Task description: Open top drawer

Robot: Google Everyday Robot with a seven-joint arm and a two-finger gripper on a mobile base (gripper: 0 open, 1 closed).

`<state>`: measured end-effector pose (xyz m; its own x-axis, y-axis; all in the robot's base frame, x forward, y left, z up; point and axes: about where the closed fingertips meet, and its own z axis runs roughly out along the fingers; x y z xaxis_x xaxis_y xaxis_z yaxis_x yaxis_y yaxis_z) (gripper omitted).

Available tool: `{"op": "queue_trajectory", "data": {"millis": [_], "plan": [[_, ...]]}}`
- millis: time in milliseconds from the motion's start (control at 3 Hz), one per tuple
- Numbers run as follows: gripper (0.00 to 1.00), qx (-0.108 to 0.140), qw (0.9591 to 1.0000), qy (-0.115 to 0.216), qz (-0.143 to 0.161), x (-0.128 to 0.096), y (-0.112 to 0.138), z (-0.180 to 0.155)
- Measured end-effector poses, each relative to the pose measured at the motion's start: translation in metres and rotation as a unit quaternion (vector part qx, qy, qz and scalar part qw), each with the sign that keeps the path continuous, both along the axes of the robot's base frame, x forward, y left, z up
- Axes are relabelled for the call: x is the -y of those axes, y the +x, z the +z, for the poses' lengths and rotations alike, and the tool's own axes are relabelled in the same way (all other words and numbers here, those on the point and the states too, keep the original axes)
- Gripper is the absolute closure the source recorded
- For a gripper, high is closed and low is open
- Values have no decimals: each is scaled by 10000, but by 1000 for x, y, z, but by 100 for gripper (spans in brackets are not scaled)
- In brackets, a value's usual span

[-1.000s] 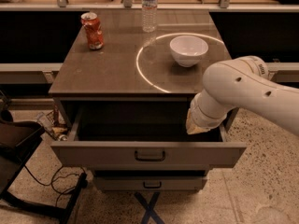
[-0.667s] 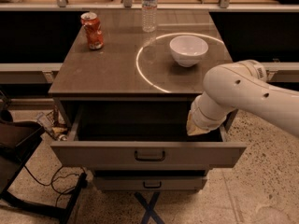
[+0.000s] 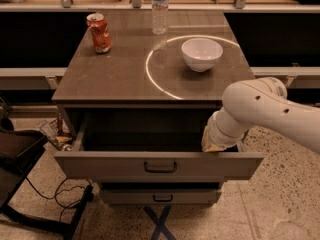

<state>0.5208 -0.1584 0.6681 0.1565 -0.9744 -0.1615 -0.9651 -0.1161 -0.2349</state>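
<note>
The top drawer (image 3: 100, 165) is a wide grey-brown front with a small dark handle (image 3: 160, 167) at its centre. It stands pulled out from the cabinet, and its dark inside (image 3: 145, 131) shows. My white arm (image 3: 260, 109) comes in from the right. My gripper (image 3: 212, 145) reaches down inside the drawer's right end, just behind the front panel. The drawer front and the wrist hide its tips.
On the cabinet top (image 3: 115, 74) stand a crushed red can (image 3: 99, 32), a clear water bottle (image 3: 159, 8) and a white bowl (image 3: 202, 53). A narrower drawer front (image 3: 160, 196) sits below. A dark chair (image 3: 20, 159) and cables (image 3: 62, 194) are at the left on the floor.
</note>
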Motion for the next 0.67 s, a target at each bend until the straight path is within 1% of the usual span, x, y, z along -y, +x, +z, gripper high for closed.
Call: {"op": "queue_trajectory", "data": {"millis": [333, 667], "plan": [[100, -204, 9997, 104, -30, -1, -13, -17], [100, -490, 9988, 72, -47, -7, -38, -19]]}}
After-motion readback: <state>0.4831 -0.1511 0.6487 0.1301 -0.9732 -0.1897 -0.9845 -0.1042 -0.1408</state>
